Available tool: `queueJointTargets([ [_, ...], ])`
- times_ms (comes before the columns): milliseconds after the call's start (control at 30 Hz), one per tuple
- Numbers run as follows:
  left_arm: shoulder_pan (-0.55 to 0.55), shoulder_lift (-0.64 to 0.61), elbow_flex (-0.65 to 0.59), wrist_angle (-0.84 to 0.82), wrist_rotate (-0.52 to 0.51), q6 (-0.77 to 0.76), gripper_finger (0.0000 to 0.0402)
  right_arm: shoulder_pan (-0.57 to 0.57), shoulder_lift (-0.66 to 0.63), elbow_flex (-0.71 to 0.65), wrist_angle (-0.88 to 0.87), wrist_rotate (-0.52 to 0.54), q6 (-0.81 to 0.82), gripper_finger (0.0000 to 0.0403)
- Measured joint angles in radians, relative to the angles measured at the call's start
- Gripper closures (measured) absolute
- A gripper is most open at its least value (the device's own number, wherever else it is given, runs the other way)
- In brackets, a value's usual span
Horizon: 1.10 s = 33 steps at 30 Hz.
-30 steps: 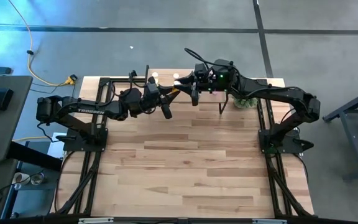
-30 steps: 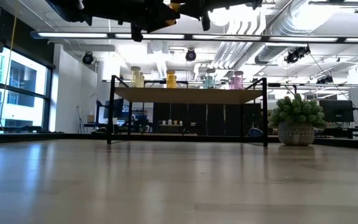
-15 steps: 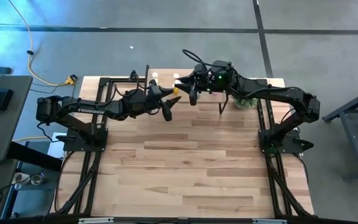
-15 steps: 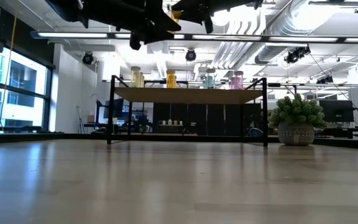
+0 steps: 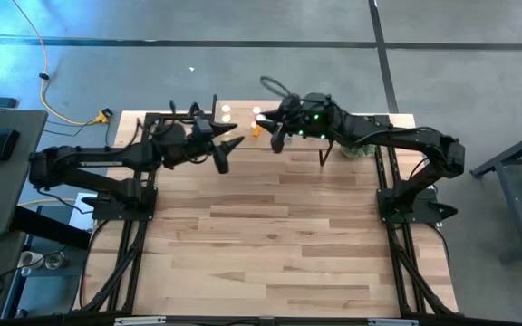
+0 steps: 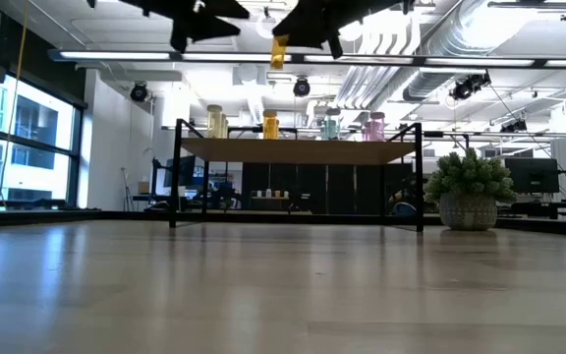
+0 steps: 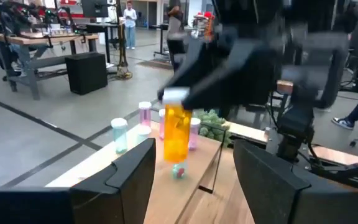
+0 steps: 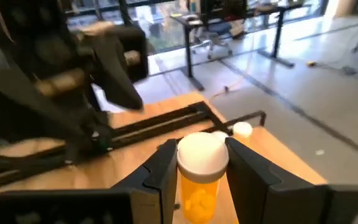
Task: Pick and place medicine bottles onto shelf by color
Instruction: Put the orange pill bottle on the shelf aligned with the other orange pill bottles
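Note:
An orange medicine bottle (image 7: 178,140) with a white cap hangs in the air over the table's far part, with my right gripper (image 8: 202,169) shut on it. It also shows in the low view as the orange bottle (image 6: 279,51), above the shelf (image 6: 298,149). On the shelf stand yellow (image 6: 214,121), orange (image 6: 270,124), green (image 6: 330,125) and pink (image 6: 373,125) bottles. My left gripper (image 7: 194,180) is open and holds nothing, left of the bottle and apart from it. From above, my left gripper (image 5: 227,149) and my right gripper (image 5: 275,136) face each other. My right gripper pinches the orange bottle by its white cap (image 8: 202,152) between its two fingers. The fingers come roughly level from the table's right side. The bottle's body (image 8: 197,200) hangs upright below the cap, lifted clear of the shelf and the table.
A green plant ball in a pot (image 6: 470,192) stands right of the shelf. The shelf's black legs (image 5: 324,154) stand near the far edge. The wooden tabletop (image 5: 279,244) stretches toward the near edge. People and desks show in the room behind.
My left gripper has opened, let go of the orange bottle and drawn back toward the table's left edge. The bottle has stayed in my right gripper and now hangs lower and upright below it.

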Motion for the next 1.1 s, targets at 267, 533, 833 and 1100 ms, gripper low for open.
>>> queueJointTargets([
  [267, 0.0, -0.12, 0.001, -0.074, -0.033, 0.0, 0.0197, 0.088, 0.109, -0.001, 0.025, 0.23, 0.004, 0.0301],
  [533, 0.0, -0.168, 0.001, -0.134, -0.045, 0.014, 0.0197, 0.157, 0.212, -0.001, 0.056, 0.465, 0.056, 0.0301],
  [833, -0.001, -0.168, 0.001, -0.185, -0.044, 0.019, 0.0197, 0.242, 0.221, -0.001, 0.056, 0.648, 0.114, 0.0301],
  [1100, -0.001, -0.168, 0.001, -0.191, -0.037, 0.02, 0.0197, 0.335, 0.132, -0.001, -0.17, 0.862, 0.144, 0.0301],
])
